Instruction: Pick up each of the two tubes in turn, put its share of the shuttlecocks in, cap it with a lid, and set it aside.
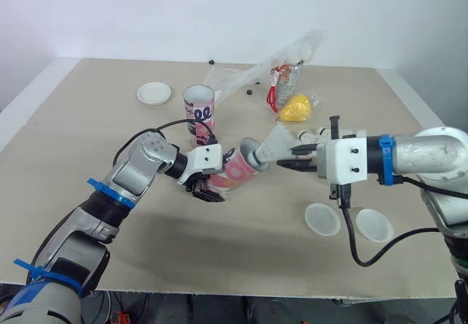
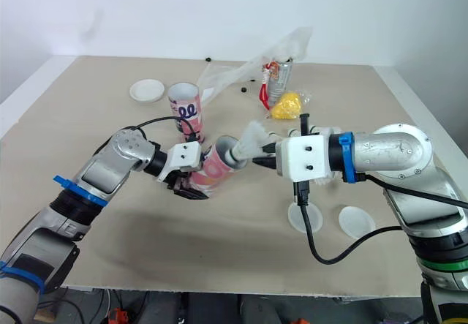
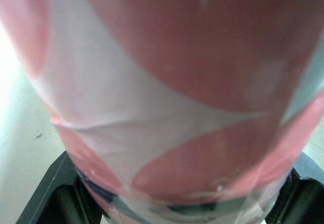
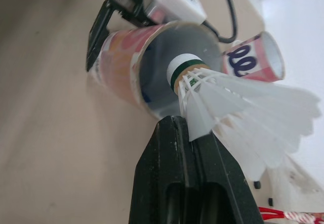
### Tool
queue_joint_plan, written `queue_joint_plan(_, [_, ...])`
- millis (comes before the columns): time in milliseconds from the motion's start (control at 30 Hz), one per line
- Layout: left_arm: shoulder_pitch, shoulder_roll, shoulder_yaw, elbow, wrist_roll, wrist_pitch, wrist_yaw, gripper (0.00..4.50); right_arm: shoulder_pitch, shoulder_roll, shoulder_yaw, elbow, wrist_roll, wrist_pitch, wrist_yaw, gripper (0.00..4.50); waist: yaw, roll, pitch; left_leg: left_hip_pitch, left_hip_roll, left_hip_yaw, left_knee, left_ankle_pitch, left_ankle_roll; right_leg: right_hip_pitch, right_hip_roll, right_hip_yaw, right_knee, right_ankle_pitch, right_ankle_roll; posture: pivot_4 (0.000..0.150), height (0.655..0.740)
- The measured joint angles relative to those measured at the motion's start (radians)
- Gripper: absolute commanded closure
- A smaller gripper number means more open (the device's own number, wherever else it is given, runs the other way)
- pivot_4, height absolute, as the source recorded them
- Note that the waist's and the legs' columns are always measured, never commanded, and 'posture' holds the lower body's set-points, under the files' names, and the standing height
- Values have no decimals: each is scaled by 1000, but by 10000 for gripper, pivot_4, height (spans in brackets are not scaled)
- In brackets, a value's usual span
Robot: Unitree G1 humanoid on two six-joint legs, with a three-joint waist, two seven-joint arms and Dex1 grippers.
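Observation:
My left gripper [image 1: 208,186] is shut on a pink and white tube [image 1: 232,169], held tilted above the table with its open mouth toward the right. My right gripper [image 1: 281,157] is shut on the feather skirt of a white shuttlecock [image 1: 272,145]. Its cork tip [image 4: 184,67], ringed by a green band, sits at the tube's mouth [image 4: 172,57]. A second pink tube [image 1: 199,109] stands upright behind. Two round white lids [image 1: 322,219] [image 1: 374,225] lie at the front right, and a third lid [image 1: 154,93] lies at the back left.
A clear plastic bag [image 1: 270,64] lies at the back of the table with a yellow object [image 1: 299,107] and a red-corded packet [image 1: 281,86] beside it. Small black specks [image 1: 249,91] dot the table there. Black cables trail from both wrists.

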Motion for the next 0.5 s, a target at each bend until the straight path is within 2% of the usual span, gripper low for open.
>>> queue_joint_plan(100, [5, 0, 1, -6, 0, 6, 8, 10692, -38, 15, 1, 0, 27, 5, 12, 18008, 1, 0, 0, 0, 0, -1, 0, 0, 0, 1, 0, 0, 0, 0, 0, 1500, 7400])
queue_joint_plan(133, [7, 0, 1, -8, 0, 6, 10, 10692, -39, 19, -1, 0, 43, 15, 12, 12947, 1, 0, 0, 0, 0, -1, 0, 0, 0, 1, 0, 0, 0, 0, 0, 1500, 7400])
queue_joint_plan(167, [8, 0, 2, -9, 0, 6, 11, 10692, -38, 27, -4, -1, 64, 31, 10, 10321, 1, 0, 0, 0, 0, -1, 0, 0, 0, 1, 0, 0, 0, 0, 0, 1500, 7400])
queue_joint_plan(200, [9, 0, 3, -10, 0, 6, 12, 10692, -38, 51, -25, -4, 116, 78, -3, 4137, 1, 0, 0, 0, 0, -1, 0, 0, 0, 1, 0, 0, 0, 0, 0, 1500, 7400])
queue_joint_plan(233, [10, 0, 3, -10, 0, 6, 13, 10692, -37, 63, -45, -5, 150, 113, -20, 131, 1, 0, 0, 0, 0, -1, 0, 0, 0, 1, 0, 0, 0, 0, 0, 1500, 7400])
queue_joint_plan(367, [13, -1, 3, -10, 2, 5, 15, 10692, 6, 88, -198, 9, 275, 286, -134, 131, 2, 0, 0, 1, -1, -3, 1, 0, 0, 4, 0, -1, 0, 0, 0, 1500, 7400])
queue_joint_plan(400, [14, -1, 2, -10, 2, 5, 15, 10692, 57, 110, -259, 17, 310, 380, -214, 131, 2, -1, 0, 1, -1, -5, 1, 0, 0, 5, 0, -3, 0, 0, 0, 1500, 7400])
queue_joint_plan(467, [14, 0, 3, -11, 3, 5, 15, 10692, 109, 144, -290, 33, 314, 451, -294, 131, 2, -1, -1, 1, -1, -7, 0, 0, 0, 5, 1, -3, 0, -1, 0, 1500, 7400])
queue_joint_plan(500, [15, 2, 3, -11, 5, 6, 15, 10692, 159, 202, -305, 37, 301, 492, -381, 131, 2, -2, -1, 2, -1, -8, 0, 0, 0, 6, 1, -4, 1, -1, 0, 1500, 7400])
